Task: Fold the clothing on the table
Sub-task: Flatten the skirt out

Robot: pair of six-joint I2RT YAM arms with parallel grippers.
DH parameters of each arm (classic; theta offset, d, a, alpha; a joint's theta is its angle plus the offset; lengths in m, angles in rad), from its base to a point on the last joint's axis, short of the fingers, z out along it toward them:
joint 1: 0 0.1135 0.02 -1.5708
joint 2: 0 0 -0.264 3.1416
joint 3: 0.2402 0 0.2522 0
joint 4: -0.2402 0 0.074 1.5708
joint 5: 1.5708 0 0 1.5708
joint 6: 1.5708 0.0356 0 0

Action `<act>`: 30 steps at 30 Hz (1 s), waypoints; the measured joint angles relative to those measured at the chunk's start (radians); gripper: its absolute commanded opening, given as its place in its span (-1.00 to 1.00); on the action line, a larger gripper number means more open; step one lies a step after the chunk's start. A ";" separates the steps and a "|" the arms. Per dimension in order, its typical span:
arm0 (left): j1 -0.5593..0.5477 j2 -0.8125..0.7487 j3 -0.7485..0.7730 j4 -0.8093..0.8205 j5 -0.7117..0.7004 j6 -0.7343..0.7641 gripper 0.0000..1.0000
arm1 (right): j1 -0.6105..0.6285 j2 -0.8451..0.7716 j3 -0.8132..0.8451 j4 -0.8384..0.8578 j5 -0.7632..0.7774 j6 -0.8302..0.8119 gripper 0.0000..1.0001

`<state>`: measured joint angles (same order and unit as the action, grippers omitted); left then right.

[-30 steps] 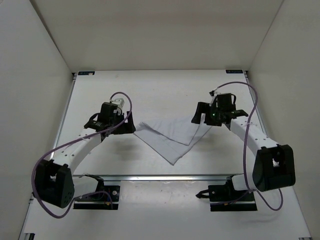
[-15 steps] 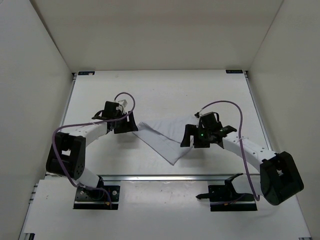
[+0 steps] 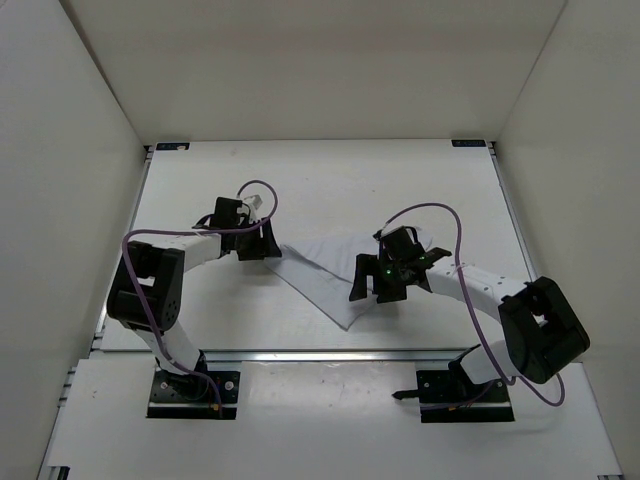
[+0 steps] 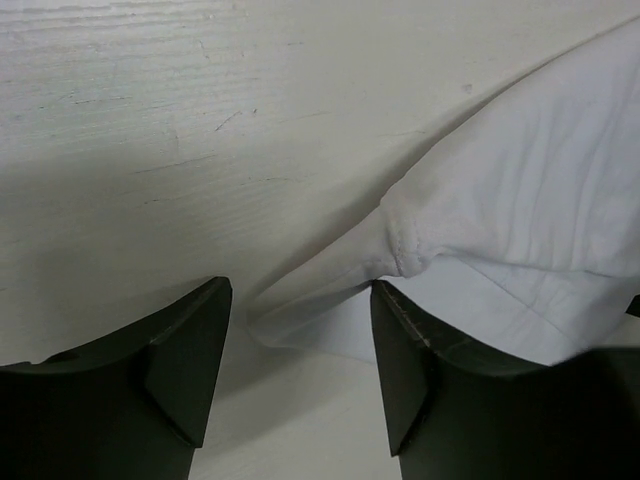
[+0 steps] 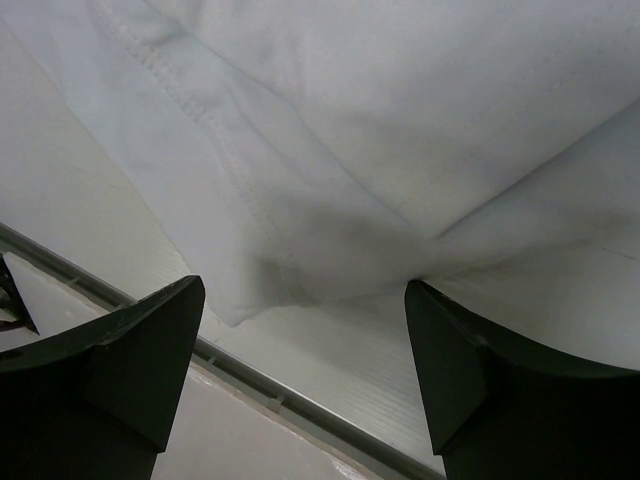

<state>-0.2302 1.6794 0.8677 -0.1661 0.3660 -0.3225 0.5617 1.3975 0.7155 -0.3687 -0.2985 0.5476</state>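
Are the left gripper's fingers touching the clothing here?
Cannot tell. Left wrist view: the clothing corner lies between the open fingers; one finger overlaps its edge, but neither contact nor gap shows plainly.

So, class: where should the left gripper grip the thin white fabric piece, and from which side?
Probably the hemmed left corner of the thin white fabric piece, from the left: it tapers to a flat point between the fingers of the open left gripper.

far table (image 3: 330,180): open passage | near edge: rail (image 3: 300,354) | sides: walls (image 3: 70,150), probably tight
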 measured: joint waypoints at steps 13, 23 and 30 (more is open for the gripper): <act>-0.030 0.021 -0.003 0.010 0.009 0.003 -0.09 | 0.002 0.048 0.033 0.011 -0.009 0.034 0.56; -0.110 -0.042 -0.091 0.014 -0.014 -0.069 -0.91 | -0.001 0.033 0.020 -0.007 -0.017 0.051 0.57; -0.226 -0.056 -0.110 0.009 -0.014 -0.122 -1.00 | -0.027 -0.074 -0.020 -0.093 -0.018 0.057 0.56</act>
<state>-0.4561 1.6230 0.7578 -0.1570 0.3515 -0.4442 0.5346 1.3231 0.6956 -0.4622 -0.3164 0.6044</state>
